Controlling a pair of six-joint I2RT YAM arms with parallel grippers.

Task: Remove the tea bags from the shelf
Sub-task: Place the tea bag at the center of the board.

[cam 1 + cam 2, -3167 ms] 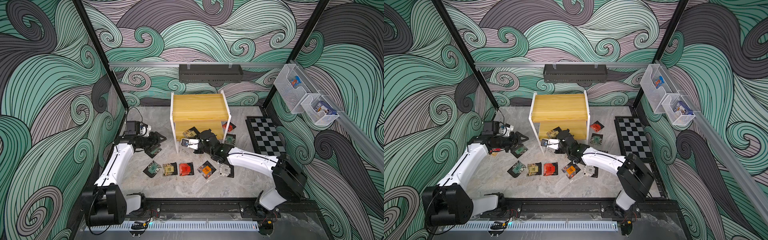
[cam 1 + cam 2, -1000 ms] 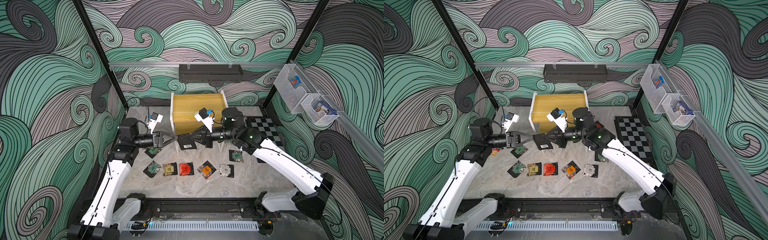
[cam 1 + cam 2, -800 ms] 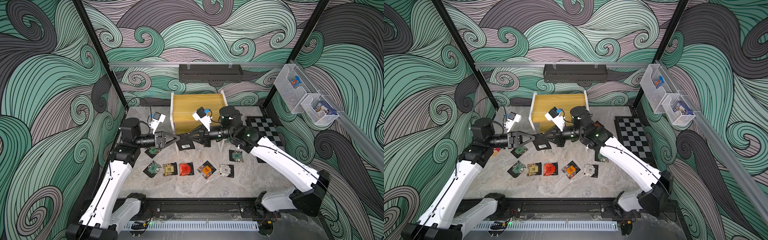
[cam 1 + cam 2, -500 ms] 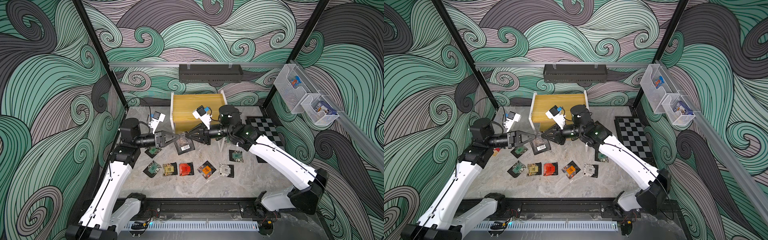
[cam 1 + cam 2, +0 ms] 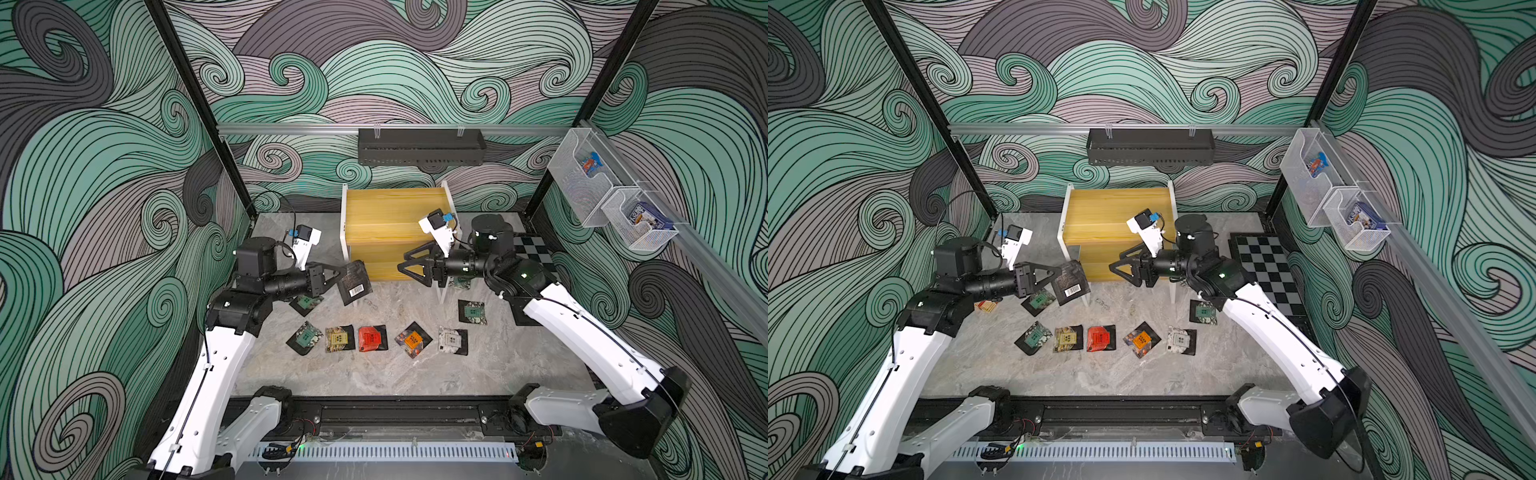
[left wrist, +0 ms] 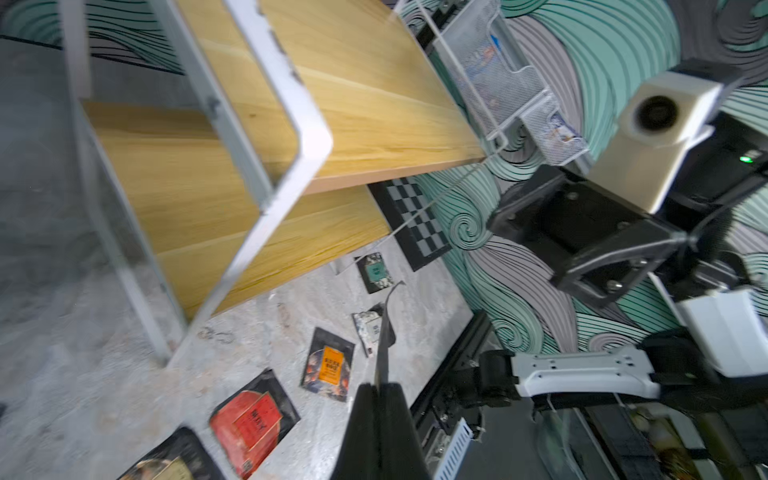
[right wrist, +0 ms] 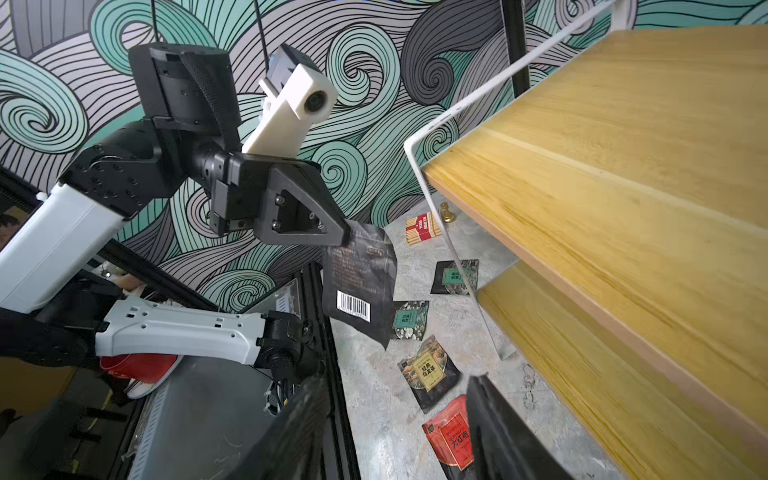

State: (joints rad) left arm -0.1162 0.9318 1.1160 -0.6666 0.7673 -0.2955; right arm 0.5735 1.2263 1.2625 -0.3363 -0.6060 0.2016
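The shelf (image 5: 395, 232) (image 5: 1117, 224) stands at the back middle, its yellow boards bare in both wrist views. My left gripper (image 5: 343, 270) (image 5: 1059, 270) hangs in front of the shelf's left leg, shut on one corner of a tea bag (image 5: 354, 282) (image 7: 359, 286) that shows its black back and barcode. In the left wrist view that tea bag (image 6: 384, 332) is edge-on between the shut fingers. My right gripper (image 5: 405, 268) (image 7: 397, 380) is open and holds nothing, a hand's width right of the bag. Several tea bags (image 5: 376, 337) lie in a row on the floor.
A green tea bag (image 5: 471, 311) lies under the right arm and another (image 5: 306, 302) under the left gripper. A red-and-white carton (image 5: 986, 306) sits at the left. The checkered mat (image 5: 536, 253), black wall tray (image 5: 419, 147) and mesh bins (image 5: 611, 199) are at the right and back.
The tea bag passed from my right gripper to my left. The left shut on it and drew back left; the right opened and pulled away to the right.
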